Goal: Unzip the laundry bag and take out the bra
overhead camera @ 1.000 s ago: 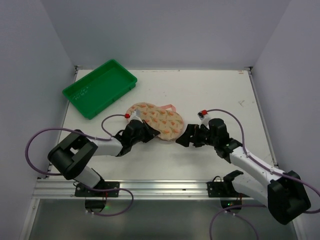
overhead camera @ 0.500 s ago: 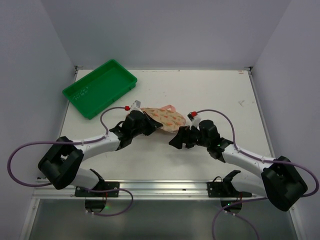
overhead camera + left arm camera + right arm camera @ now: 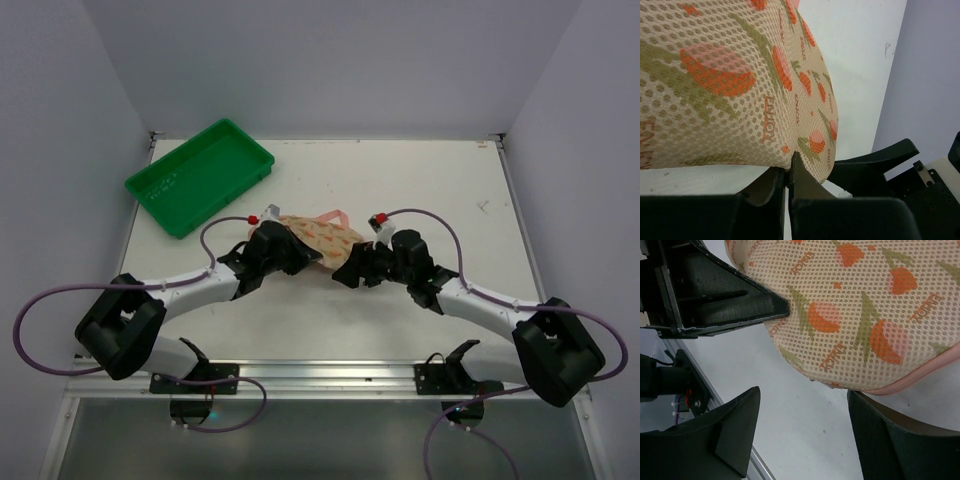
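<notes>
The laundry bag (image 3: 730,95) is soft mesh cloth, matt, full of small holes; its pink trim (image 3: 920,380) looks smoother. Behind the bag, the green tray (image 3: 200,176) is smooth, slightly glossy plastic.

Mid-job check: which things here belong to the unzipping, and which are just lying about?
In the job: laundry bag; left tool, pinching its edge; right tool, open beside it.
Lying about: green tray, apart at the table's far left.

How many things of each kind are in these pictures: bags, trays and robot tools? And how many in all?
Laundry bag: 1
Green tray: 1
Tools: 2, the left tool and the right tool
Total: 4
</notes>
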`<state>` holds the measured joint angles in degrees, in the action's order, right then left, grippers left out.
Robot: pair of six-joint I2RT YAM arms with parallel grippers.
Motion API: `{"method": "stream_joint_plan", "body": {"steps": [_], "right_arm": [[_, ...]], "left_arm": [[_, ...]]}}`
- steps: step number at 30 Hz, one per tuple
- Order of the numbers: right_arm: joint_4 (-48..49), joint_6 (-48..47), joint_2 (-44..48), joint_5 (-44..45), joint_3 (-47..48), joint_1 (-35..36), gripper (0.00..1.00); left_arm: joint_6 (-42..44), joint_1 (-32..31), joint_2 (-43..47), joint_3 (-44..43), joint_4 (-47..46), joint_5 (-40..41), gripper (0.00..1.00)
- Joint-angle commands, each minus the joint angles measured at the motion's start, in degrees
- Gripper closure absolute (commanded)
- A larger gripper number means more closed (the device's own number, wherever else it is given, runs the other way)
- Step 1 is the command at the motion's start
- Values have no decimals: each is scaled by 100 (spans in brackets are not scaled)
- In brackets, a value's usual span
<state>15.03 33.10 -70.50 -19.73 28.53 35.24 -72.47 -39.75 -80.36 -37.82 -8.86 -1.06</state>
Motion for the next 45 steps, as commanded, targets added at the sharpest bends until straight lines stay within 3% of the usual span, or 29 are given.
{"method": "stream_joint_plan", "body": {"steps": [1, 12, 21, 39, 45], "right_arm": [[334, -146, -139, -102, 293, 26, 29], [290, -269, -245, -119, 460, 26, 42], [325, -366, -280, -31, 486, 18, 46], [44, -577, -113, 223, 355, 18, 100], [-236, -595, 36, 443, 241, 18, 100]], "left_arm": [[-110, 37, 161, -243, -72, -140, 100], [-136, 37, 99, -234, -89, -237, 100], [-127, 37, 152, -252, -54, -228, 100], [-4, 116, 196, -173, 43, -158, 100], [197, 257, 257, -155, 157, -131, 100]]}}
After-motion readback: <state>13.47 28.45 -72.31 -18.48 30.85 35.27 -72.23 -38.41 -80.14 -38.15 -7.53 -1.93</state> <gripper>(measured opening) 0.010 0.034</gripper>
